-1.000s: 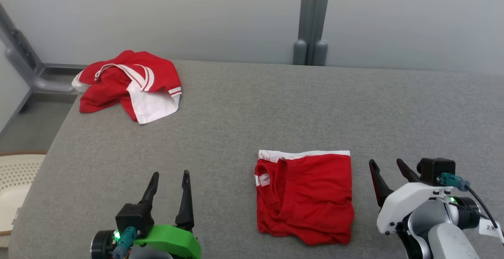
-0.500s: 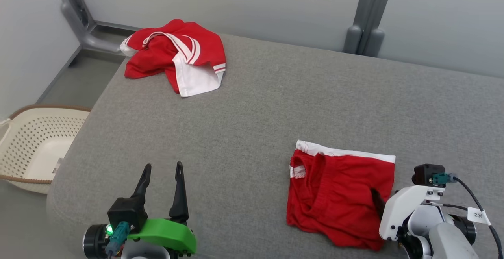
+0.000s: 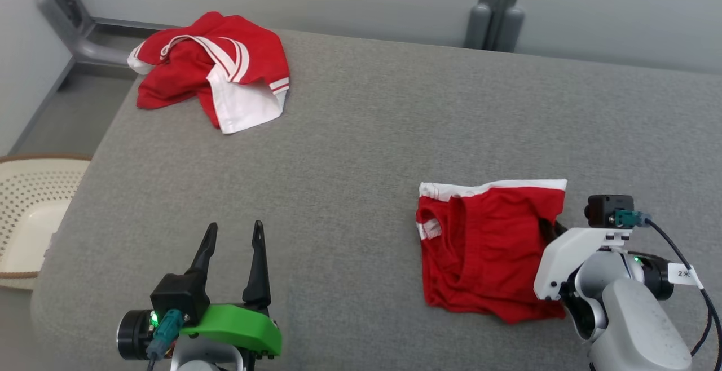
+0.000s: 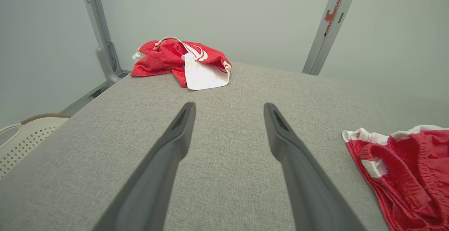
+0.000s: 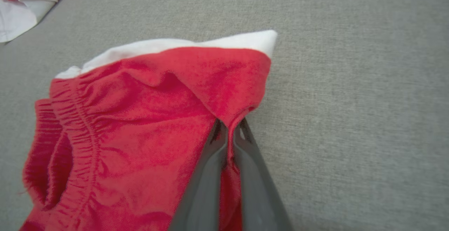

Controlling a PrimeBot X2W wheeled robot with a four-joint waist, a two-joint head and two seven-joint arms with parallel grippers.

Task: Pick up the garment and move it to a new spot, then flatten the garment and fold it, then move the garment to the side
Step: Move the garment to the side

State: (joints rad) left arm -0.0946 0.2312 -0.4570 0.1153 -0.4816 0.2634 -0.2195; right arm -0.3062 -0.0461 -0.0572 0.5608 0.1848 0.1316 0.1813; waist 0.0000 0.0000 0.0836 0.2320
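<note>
A folded red garment (image 3: 485, 247) with a white waistband lies on the grey padded table (image 3: 361, 134), right of centre. My right gripper (image 3: 550, 227) is shut on its right edge, and the cloth bunches up between the closed fingers (image 5: 229, 125). The red garment (image 5: 140, 118) rises slightly at that pinched corner. My left gripper (image 3: 234, 233) hovers open over bare table near the front left, nothing between its fingers (image 4: 228, 110). The folded garment (image 4: 403, 167) sits off to its right.
A crumpled red and white garment (image 3: 214, 78) lies at the table's back left corner. A cream perforated basket (image 3: 22, 213) stands on the floor to the left. Grey posts (image 3: 493, 16) rise behind the table's far edge.
My right gripper moved in from beside the folded garment and closed on its right edge, bunching the cloth. The head camera shifted. The left gripper stayed open.
</note>
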